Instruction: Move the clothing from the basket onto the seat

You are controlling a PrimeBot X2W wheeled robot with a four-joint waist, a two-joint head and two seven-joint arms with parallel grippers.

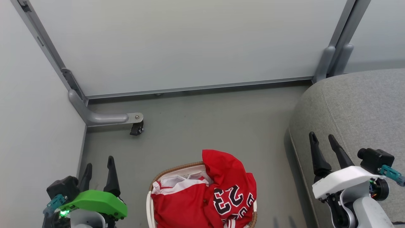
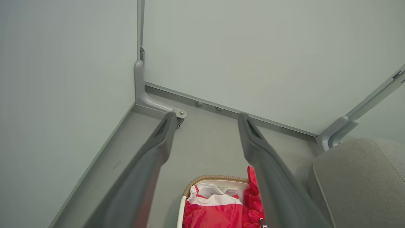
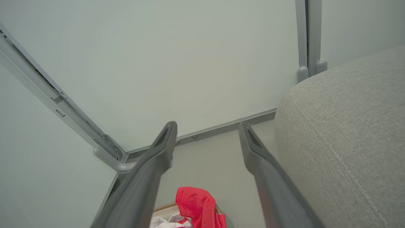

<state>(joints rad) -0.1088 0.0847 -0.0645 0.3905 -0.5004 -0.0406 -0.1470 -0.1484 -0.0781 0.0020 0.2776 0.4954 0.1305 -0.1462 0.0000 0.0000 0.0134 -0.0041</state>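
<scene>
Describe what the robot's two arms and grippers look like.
Left gripper: two long dark fingers, bright green wrist cover, black camera block, teal connector, green light. Right gripper: same dark fingers, white wrist cover, black camera block, teal connector, white forearm.

light: bright, even, soft, from above | shadows: faint band on floor [image 1: 221, 120] beside seat [image 1: 357, 107] | focus: my left gripper [image 2: 207, 117] and right gripper [image 3: 207, 126] blur close to my wrist lenses; head view sharp | edges: panel posts [image 3: 47, 95] lean in my wrist views
</scene>
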